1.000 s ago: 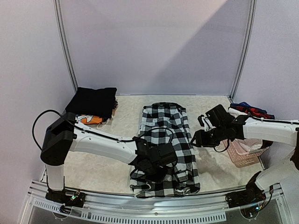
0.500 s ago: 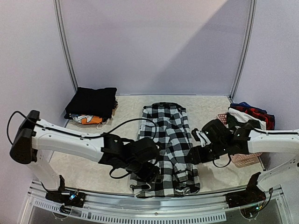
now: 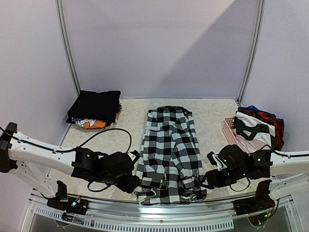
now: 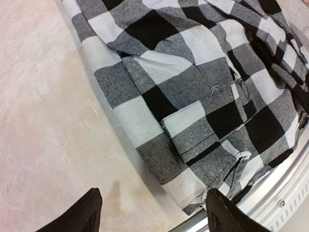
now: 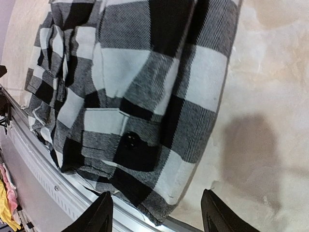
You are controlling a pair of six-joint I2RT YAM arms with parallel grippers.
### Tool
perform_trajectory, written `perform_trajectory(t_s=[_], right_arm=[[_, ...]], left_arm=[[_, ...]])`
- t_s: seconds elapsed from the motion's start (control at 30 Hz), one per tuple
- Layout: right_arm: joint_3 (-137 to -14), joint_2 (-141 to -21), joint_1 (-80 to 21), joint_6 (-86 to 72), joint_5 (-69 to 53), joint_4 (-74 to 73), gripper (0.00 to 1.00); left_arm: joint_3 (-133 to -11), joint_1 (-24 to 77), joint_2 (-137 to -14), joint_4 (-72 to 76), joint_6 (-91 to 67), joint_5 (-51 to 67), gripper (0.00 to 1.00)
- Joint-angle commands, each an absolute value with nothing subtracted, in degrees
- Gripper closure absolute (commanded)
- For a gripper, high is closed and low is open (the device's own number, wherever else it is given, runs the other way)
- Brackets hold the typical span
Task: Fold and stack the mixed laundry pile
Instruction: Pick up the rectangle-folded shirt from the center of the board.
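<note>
Beige tabletop (image 3: pixel 217 116) bears twill checked garment (image 3: pixel 170 150).

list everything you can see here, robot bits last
checked shirt: 1, black and white, flat at table centre, hem at the near edge
black garment: 1, black, folded, back left
printed piece: 1, orange and white, under the black garment
plaid garment: 1, red and navy, top of the basket heap
pale garment: 1, white with dark bands, in the basket
basket: 1, pink, right side
table: 1, beige
rail: 1, silver, near edge
left claw: 1, black, open, at the shirt's near left corner
right claw: 1, black, open, at the shirt's near right corner
</note>
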State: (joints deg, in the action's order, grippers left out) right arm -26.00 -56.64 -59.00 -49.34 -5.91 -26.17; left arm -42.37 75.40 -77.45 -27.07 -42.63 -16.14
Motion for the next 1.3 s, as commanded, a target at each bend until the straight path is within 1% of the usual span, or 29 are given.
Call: perform_trajectory(t_s=[0.0,0.07,0.27,0.47,0.53,0.57,0.67,0.73,0.77,0.93,1.07,1.17,1.23,1.27], right_arm=[[-22.45,-55.20,-59.85,-53.66,-8.65,-25.84,0.37],[-21.12,-55.27,-59.85,-53.99,-9.64,-24.33,0.38],[-19.10,-57.01,-59.91,-54.34,-12.52,-19.42,0.46],[-18.03,-60.54,-60.04,-54.29,-13.74,-15.54,0.56],[-17.44,-61.22,-60.11,-54.44,-13.83,-14.40,0.61],[-17.08,-61.40,-60.19,-54.62,-13.93,-13.72,0.65],[-16.29,-61.54,-60.16,-54.76,-13.81,-12.90,0.82],[-15.95,-61.58,-60.16,-54.87,-13.58,-12.84,0.89],[-15.85,-61.60,-60.15,-54.85,-13.53,-12.70,0.91],[-15.37,-61.46,-60.14,-55.10,-13.43,-12.46,0.97],[-14.84,-61.13,-60.20,-55.32,-13.36,-12.18,0.99],[-14.72,-61.09,-60.14,-55.28,-13.27,-12.24,0.99],[-14.69,-61.08,-60.15,-55.29,-13.23,-12.29,0.99],[-14.65,-61.08,-60.23,-55.28,-13.19,-12.25,0.99]], left_arm=[[-38.97,76.03,-75.36,-23.06,-44.63,-16.54,0.25],[-37.25,75.98,-74.38,-21.35,-45.13,-16.17,0.24],[-32.90,75.71,-72.39,-16.79,-46.01,-13.14,0.23],[-31.99,75.25,-75.25,-12.66,-47.11,-8.10,0.24],[-31.75,75.23,-76.09,-11.60,-47.95,-6.76,0.25],[-31.65,75.23,-76.31,-11.52,-48.40,-6.38,0.25],[-31.15,75.23,-76.54,-11.64,-49.08,-5.57,0.28],[-30.55,75.28,-76.64,-10.99,-49.51,-4.85,0.29],[-30.34,75.24,-76.85,-10.56,-49.72,-4.34,0.31],[-29.91,75.25,-78.57,-7.24,-50.22,-2.34,0.40],[-29.38,75.23,-79.95,-4.61,-50.69,-1.65,0.44],[-29.65,75.23,-81.57,-2.88,-50.95,-0.54,0.49],[-29.76,75.23,-82.70,-1.55,-51.27,1.00,0.56],[-29.82,75.23,-83.30,-1.16,-51.51,1.59,0.63]])
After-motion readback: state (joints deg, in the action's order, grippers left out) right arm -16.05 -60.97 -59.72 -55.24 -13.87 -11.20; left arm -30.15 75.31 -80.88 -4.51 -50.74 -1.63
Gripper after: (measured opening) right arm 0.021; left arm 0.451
